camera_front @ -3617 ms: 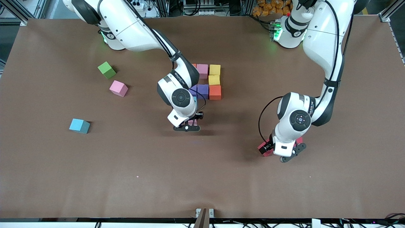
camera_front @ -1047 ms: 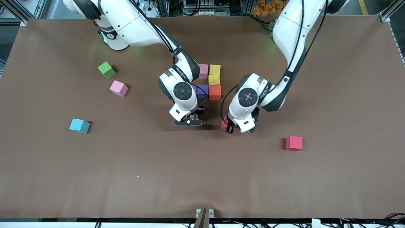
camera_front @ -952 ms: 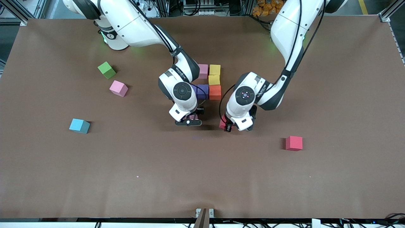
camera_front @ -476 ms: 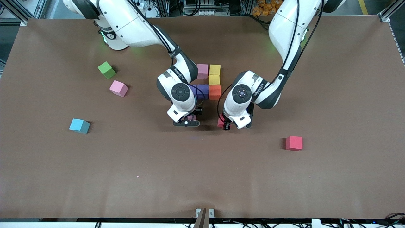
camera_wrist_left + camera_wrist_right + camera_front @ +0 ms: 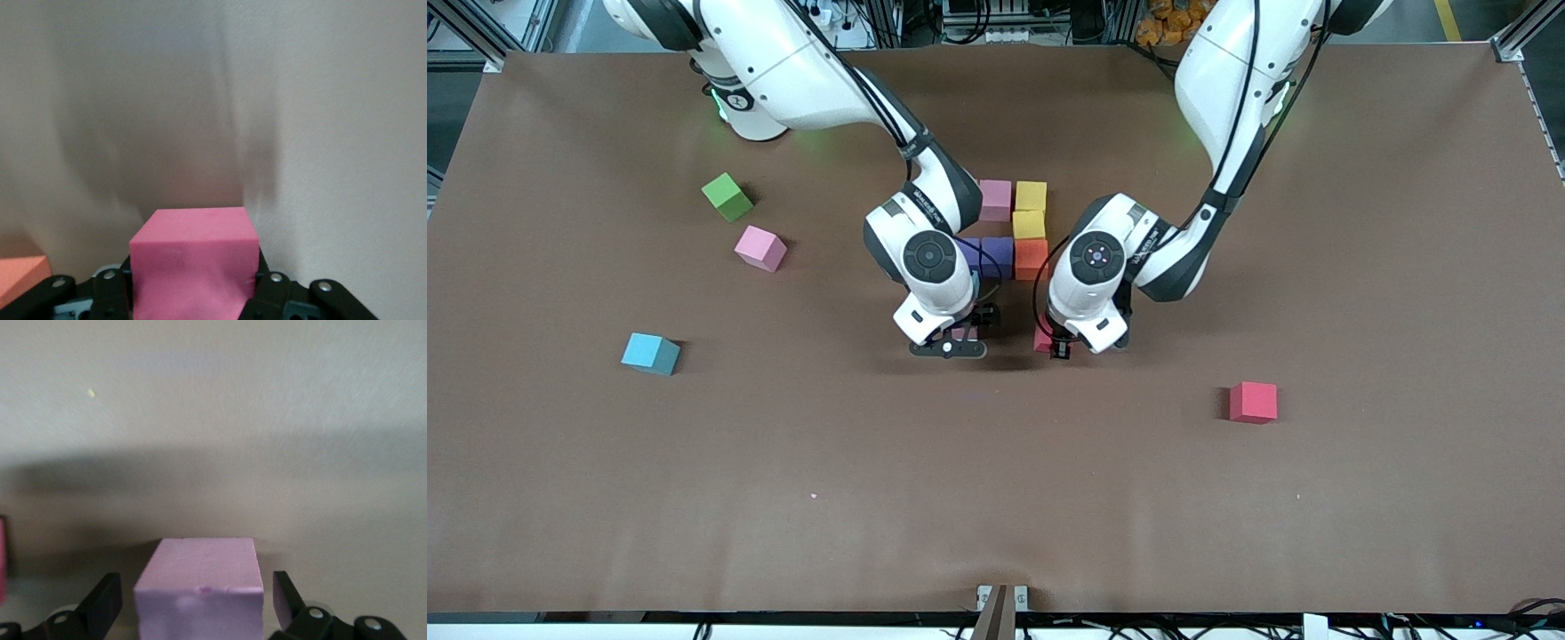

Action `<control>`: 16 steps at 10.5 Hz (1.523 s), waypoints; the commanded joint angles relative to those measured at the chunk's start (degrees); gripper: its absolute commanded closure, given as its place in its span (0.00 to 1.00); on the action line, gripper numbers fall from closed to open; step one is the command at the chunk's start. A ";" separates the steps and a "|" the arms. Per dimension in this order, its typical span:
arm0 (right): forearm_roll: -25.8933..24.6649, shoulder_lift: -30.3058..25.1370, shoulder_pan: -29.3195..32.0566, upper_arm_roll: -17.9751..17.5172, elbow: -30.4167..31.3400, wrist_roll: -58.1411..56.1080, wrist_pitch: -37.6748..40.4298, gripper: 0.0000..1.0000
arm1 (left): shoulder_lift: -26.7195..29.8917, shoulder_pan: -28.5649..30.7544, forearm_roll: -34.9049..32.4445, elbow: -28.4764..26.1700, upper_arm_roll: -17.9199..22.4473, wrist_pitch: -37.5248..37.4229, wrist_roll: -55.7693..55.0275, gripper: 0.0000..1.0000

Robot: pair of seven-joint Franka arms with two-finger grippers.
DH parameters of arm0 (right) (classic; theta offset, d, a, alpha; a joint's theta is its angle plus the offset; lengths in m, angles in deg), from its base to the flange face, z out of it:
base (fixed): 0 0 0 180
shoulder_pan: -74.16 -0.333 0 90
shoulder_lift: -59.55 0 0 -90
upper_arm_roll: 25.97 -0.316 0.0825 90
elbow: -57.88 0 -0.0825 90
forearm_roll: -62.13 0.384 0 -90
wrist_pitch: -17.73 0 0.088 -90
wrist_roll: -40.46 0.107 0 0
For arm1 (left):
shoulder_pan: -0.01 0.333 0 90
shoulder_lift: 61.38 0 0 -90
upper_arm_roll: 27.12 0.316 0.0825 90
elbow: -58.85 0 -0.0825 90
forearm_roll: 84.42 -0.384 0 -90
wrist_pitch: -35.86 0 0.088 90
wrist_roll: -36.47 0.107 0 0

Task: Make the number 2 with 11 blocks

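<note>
The partly built number 2 shows a pink cube (image 5: 996, 199), two yellow cubes (image 5: 1031, 196) (image 5: 1029, 224), an orange cube (image 5: 1032, 258) and a purple cube (image 5: 997, 256); the right arm hides the rest. My right gripper (image 5: 953, 342) (image 5: 197, 607) is open, its fingers standing clear on both sides of a pale pink cube (image 5: 200, 577) (image 5: 960, 333). My left gripper (image 5: 1056, 345) (image 5: 193, 293) is shut on a red cube (image 5: 193, 260) (image 5: 1042, 339), low over the table beside the right gripper, with the orange cube (image 5: 20, 280) close by.
Loose on the table are a second red cube (image 5: 1253, 402) toward the left arm's end, and a pink cube (image 5: 760, 248), a light blue cube (image 5: 650, 353) and a green cube (image 5: 727, 196) toward the right arm's end.
My left gripper has carried the red cube from the left arm's end of the table to just beside the right gripper. The right gripper has barely shifted.
</note>
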 commanded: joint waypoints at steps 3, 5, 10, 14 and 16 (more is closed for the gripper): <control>0.79 -9.11 5.24 -0.80 1.19 -0.25 5.48 0.00 | 3.46 -1.55 -1.12 -1.34 -0.18 -7.82 -3.11 0.87; 0.79 -11.22 10.06 -0.71 1.10 -0.34 8.37 0.00 | 3.46 -1.64 -1.12 -1.25 -0.53 -7.93 -4.68 0.87; 0.09 -12.38 26.93 -0.36 1.54 -3.48 14.54 0.00 | 2.33 -4.45 -1.03 0.85 0.08 -7.05 -11.71 0.87; -0.61 -12.38 38.45 -0.27 1.89 -25.78 18.58 0.00 | -0.49 -5.67 -1.12 4.46 0.17 -7.05 -11.99 0.87; -3.58 -12.29 40.75 -0.27 4.26 -30.21 17.53 0.00 | -1.37 -6.03 -4.00 5.25 0.08 -6.78 -11.90 0.87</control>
